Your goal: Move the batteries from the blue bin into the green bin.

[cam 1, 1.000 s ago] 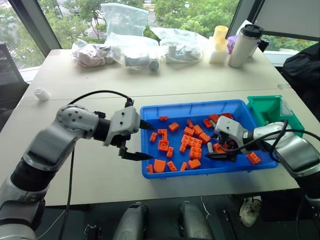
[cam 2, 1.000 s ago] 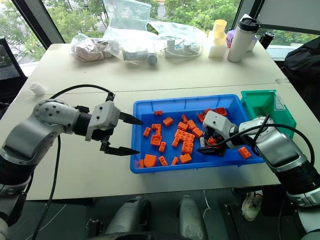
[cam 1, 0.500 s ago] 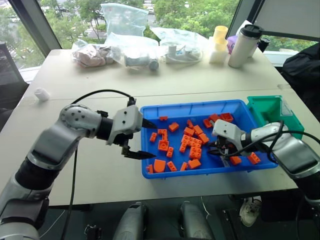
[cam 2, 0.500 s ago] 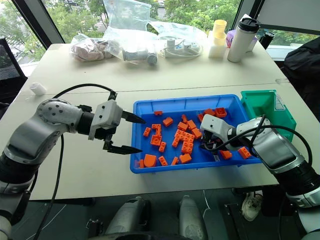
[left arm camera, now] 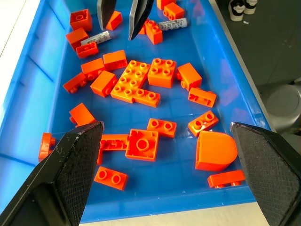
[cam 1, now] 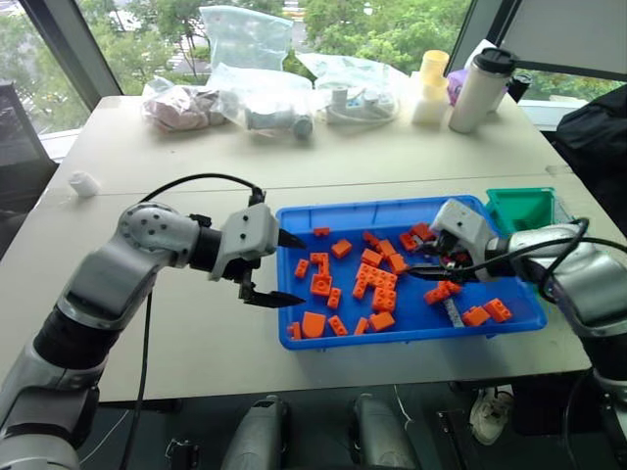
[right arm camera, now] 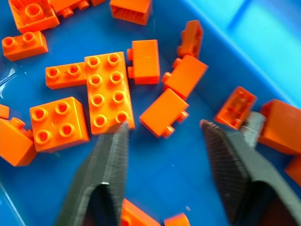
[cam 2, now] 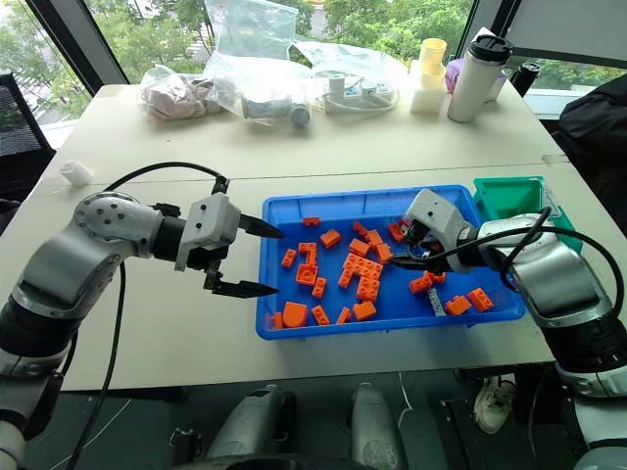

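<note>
In the big flat bright-blue plastic bin (cam 1: 345, 337), a small grey battery (left arm camera: 95, 38) hides partly under orange toy bricks (left arm camera: 141, 83); another (left arm camera: 172, 24) lies by the far wall. The right gripper (cam 1: 427, 265) is higher than a second ago, fingers apart and empty. The left gripper (cam 1: 285, 270), wide open, hovers at the bin's left edge. The small teal-green plastic bin (cam 1: 523, 210) touches the right corner.

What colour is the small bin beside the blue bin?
Teal-green. The green bin shows best in the right eye view, just past the blue bin.

Grey batteries (left arm camera: 95, 38) inside blue bin (cam 1: 345, 214)
</note>
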